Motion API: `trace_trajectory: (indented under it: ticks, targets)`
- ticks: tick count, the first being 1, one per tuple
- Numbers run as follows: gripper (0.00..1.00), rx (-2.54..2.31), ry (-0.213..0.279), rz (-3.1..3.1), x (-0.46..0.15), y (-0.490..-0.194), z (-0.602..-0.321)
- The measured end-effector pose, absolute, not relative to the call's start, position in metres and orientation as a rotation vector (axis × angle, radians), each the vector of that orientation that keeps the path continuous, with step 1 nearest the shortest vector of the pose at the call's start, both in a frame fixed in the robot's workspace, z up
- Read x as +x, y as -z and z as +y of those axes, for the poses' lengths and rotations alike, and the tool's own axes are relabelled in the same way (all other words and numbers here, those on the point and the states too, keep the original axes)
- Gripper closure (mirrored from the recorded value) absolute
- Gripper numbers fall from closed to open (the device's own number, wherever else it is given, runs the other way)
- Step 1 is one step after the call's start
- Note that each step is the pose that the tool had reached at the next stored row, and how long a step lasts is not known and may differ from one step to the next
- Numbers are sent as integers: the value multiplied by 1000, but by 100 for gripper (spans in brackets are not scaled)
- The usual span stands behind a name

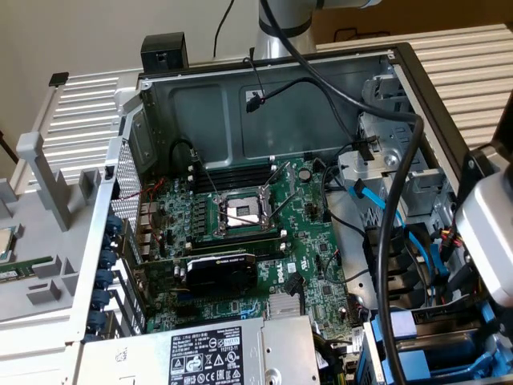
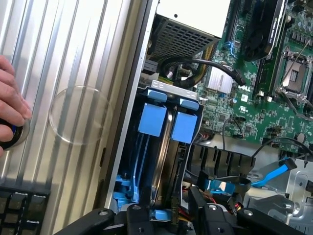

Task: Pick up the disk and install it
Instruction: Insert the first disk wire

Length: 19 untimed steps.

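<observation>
In the wrist view the disk (image 2: 164, 161) stands on edge in the drive bay, its silver side running between blue rails with two blue tabs (image 2: 151, 120) at its far end. My gripper (image 2: 168, 216) straddles the disk's near end. One black finger (image 2: 139, 218) sits on each side of the blue rail, and the jaws are open around it. In the exterior view my arm's white wrist (image 1: 489, 233) hangs over the blue drive bay (image 1: 433, 353) at the case's lower right corner.
The open case holds the motherboard (image 1: 256, 216), a black graphics card (image 1: 220, 273), the grey power supply (image 1: 208, 353) and loose black and blue cables (image 1: 393, 224). In the wrist view a person's hand (image 2: 10, 105) rests on the ribbed metal surface (image 2: 73, 58) beside the case, near a keyboard (image 2: 19, 210).
</observation>
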<state>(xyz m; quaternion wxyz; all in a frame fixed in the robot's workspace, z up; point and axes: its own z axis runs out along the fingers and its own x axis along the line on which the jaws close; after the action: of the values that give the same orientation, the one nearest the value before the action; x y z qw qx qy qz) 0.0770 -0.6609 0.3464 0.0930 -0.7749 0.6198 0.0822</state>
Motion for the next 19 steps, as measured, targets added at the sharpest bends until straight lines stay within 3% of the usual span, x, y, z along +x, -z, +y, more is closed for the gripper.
trace_trajectory:
  ticks: [19]
  targets:
    - [57, -2303, -279, 1821, 78, -344, -660]
